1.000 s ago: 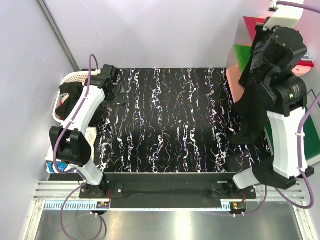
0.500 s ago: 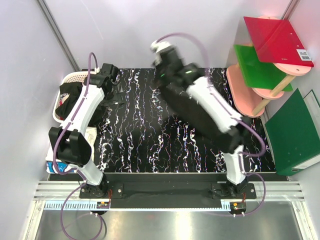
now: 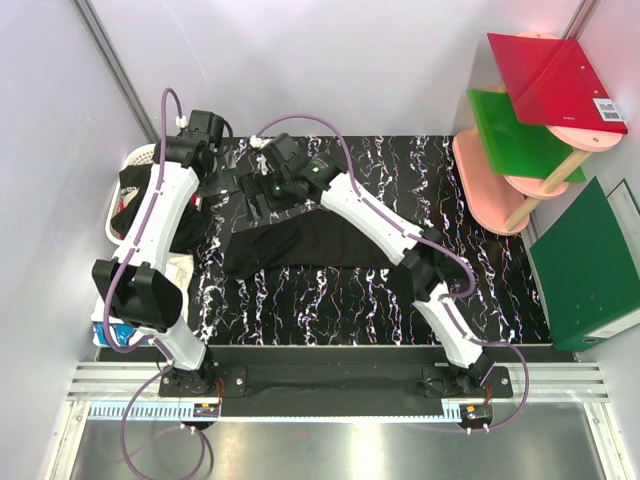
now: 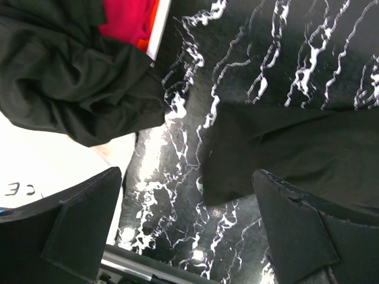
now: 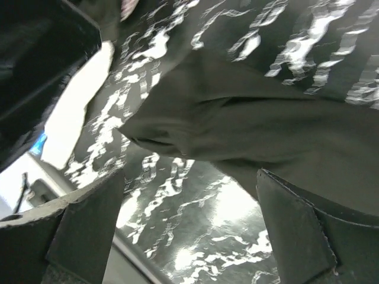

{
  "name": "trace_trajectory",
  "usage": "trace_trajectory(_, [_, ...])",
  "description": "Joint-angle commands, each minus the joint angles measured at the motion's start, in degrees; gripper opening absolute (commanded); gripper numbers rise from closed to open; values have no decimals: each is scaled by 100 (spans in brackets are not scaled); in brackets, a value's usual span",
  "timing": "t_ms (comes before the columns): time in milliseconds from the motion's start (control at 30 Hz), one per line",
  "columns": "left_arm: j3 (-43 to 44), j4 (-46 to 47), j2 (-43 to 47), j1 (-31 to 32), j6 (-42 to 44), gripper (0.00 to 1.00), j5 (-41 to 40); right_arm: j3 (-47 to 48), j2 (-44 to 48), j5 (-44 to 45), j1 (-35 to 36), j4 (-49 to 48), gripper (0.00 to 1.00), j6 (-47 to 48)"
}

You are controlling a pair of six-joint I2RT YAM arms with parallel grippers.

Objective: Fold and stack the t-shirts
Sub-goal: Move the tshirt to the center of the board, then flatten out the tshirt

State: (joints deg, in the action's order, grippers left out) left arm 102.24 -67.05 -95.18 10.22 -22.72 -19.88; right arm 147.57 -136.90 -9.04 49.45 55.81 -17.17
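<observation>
A black t-shirt [image 3: 300, 240] lies spread in a rumpled strip across the left-middle of the marbled table; its left end shows in the left wrist view [image 4: 296, 148] and the right wrist view [image 5: 266, 124]. My right gripper [image 3: 258, 190] hangs open just behind that end, its jaws [image 5: 189, 177] wide over bare table. My left gripper [image 3: 213, 180] is open too [image 4: 186, 177], between the shirt and the white basket [image 3: 140, 158]. In the basket lie another black t-shirt [image 4: 71, 77] and a red one [image 4: 127, 21].
The basket stands off the table's left edge, with white cloth [image 3: 180, 272] spilling at its near side. Pink round shelves [image 3: 490, 170] with a red folder [image 3: 555, 75] and a green one [image 3: 515, 135] stand at the back right. A dark green folder [image 3: 585, 265] lies at the right.
My right arm swung from the far right, where the black shirt hung from it, across to the back left. The shirt now lies on the table and the gripper has opened. My left gripper shifted slightly back.
</observation>
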Motion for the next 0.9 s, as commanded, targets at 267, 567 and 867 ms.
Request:
trace_trajectory(267, [-371,526,-728,585,127,99,1864,-2685,2448,3137,-769,-149,100,-5])
trace_trajectory(567, [199,508,-2346,1122,163,99,2814,-4262,3152,2548,-1429,-413,100,-586])
trace_trajectory(867, [1236,658,-3094,1351,-171,99,2823,-4693,3284,2354,-1465,-439,100,-542])
